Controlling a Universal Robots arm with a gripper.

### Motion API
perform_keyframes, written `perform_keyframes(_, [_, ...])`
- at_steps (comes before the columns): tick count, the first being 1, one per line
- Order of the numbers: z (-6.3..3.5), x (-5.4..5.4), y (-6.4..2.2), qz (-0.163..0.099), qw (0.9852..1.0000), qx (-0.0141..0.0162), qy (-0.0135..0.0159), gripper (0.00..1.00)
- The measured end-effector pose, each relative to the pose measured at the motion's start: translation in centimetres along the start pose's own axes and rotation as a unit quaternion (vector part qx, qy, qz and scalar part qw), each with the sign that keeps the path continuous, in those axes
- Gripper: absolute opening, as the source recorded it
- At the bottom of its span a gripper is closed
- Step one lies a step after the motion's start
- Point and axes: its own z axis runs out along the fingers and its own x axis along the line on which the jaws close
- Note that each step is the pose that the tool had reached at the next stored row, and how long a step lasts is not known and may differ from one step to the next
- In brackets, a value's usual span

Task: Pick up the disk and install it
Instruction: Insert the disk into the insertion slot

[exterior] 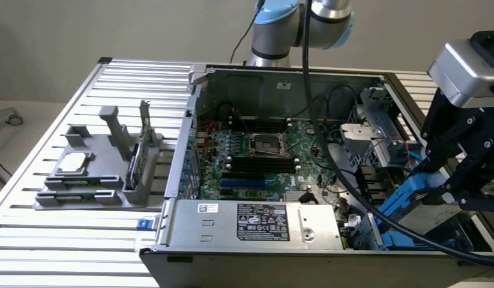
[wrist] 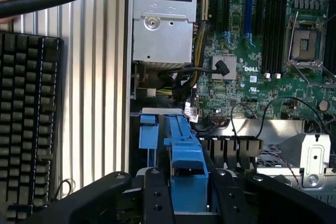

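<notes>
The claw (wrist: 190, 195) is clamped on the disk (wrist: 185, 145) by its blue edges; the case wall (wrist: 129, 103) runs close beside it, the power supply (wrist: 163, 30) ahead

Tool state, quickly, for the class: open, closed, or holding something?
Tool: closed, holding the disk by its blue frame.

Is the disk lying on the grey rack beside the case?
No, the end effector grips the disk over the case, on the exterior view's right.
</notes>
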Motion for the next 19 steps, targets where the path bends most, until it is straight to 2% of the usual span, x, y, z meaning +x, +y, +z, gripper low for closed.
perform_keyframes(2, [0.18, 0.1, -0.02, 0.000, 1.0000, -0.0003, -0.0024, 0.46])
perform_keyframes(4, [0.31, 0.1, -0.06, 0.000, 1.0000, -0.0008, -0.0047, 0.46])
perform_keyframes(5, [0.35, 0.2, -0.07, 0.000, 1.0000, -0.0012, -0.0057, 0.53])
perform_keyframes(9, [0.56, 0.2, -0.14, -0.001, 1.0000, -0.0020, -0.0094, 0.53])
perform_keyframes(12, [0.91, 0.3, -0.19, -0.001, 0.9999, -0.0020, -0.0111, 0.53])
perform_keyframes(19, [2.09, 0.4, -0.22, -0.003, 0.9999, -0.0022, -0.0119, 0.53])
